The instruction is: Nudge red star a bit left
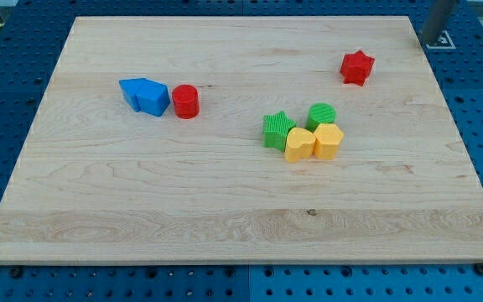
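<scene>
While red star (357, 67) sits alone, my tip (430, 42) upper right, apart; no pincer visible.

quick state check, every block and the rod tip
red star: alone near the view's top right, untouched
my tip: off the board's corner, right of the star
red cylinder: beside the blue blocks
green star, green cylinder, yellow blocks: clustered

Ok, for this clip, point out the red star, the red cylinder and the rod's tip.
red star (357, 67), camera view, middle of its top face.
red cylinder (185, 101), camera view, centre of its body.
my tip (430, 42), camera view, rod's lower end, up-right of the star, apart from it.
</scene>
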Controlling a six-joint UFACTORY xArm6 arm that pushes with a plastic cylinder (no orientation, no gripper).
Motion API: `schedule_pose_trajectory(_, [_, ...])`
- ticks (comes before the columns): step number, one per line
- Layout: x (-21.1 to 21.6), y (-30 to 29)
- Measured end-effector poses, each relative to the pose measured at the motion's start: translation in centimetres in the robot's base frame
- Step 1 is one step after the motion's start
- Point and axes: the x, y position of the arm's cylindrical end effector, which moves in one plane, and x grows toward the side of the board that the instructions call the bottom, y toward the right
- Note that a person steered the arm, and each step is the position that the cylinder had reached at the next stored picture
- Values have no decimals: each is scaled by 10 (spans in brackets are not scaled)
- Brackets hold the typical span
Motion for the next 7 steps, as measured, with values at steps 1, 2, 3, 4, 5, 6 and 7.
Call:
schedule_pose_trajectory(1, [27, -22])
schedule_pose_trajectory(2, [27, -34])
schedule_pose_trajectory(3, [30, -45])
schedule_pose_trajectory(4, [30, -74])
schedule_pose_trajectory(5, [31, -103])
schedule_pose_trajectory(6, [40, -138])
schedule_pose_trajectory(7, [49, -168])
